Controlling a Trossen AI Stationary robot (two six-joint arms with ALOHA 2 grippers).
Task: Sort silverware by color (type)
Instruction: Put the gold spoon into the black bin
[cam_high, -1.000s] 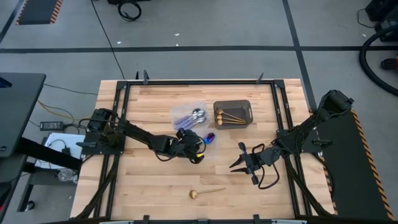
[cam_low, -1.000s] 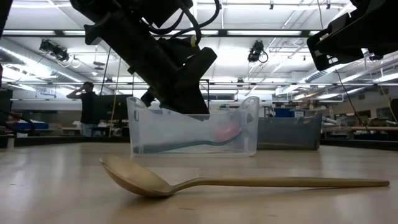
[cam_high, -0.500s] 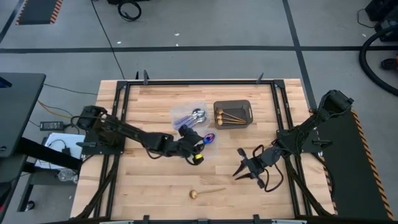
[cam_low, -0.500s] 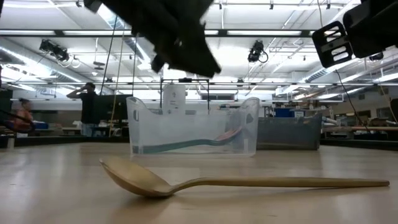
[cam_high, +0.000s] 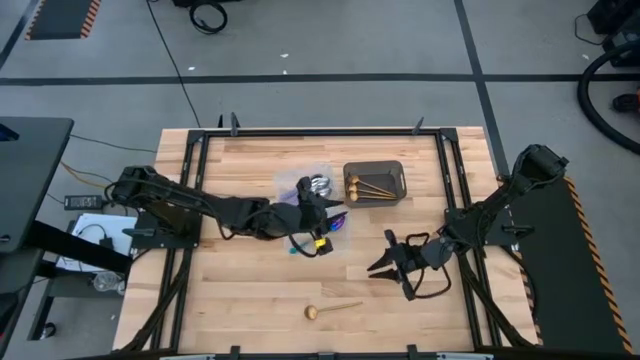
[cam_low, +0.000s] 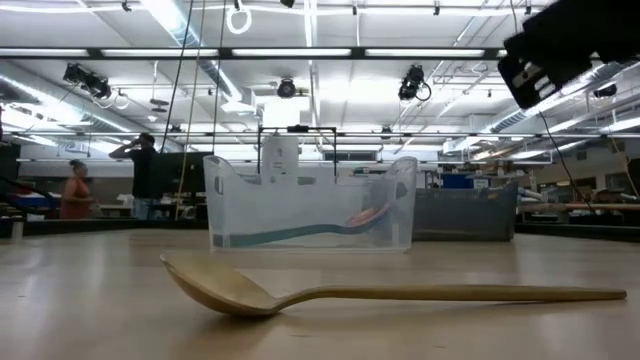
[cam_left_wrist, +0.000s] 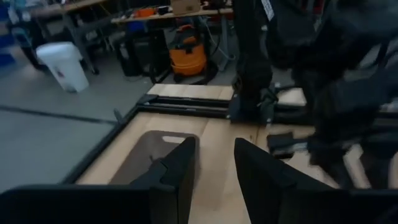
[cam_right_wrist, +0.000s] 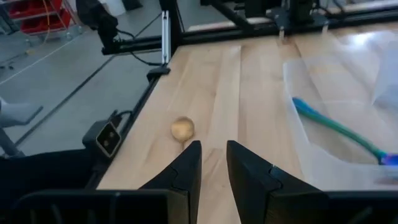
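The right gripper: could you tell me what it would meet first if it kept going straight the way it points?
Probably the bare table top; the gold spoon lies to the left of the right gripper fingers, though its depth is unclear.

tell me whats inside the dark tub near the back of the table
The dark tub holds gold spoons, two or three, handles crossing. Whether anything lies beneath them cannot be seen.

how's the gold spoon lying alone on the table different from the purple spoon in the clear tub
The gold spoon is brass-coloured all over; the purple spoon has an iridescent bowl and a teal handle. The gold spoon lies bare on the table's near edge, while the purple spoon sits inside the clear tub. Neither is held.
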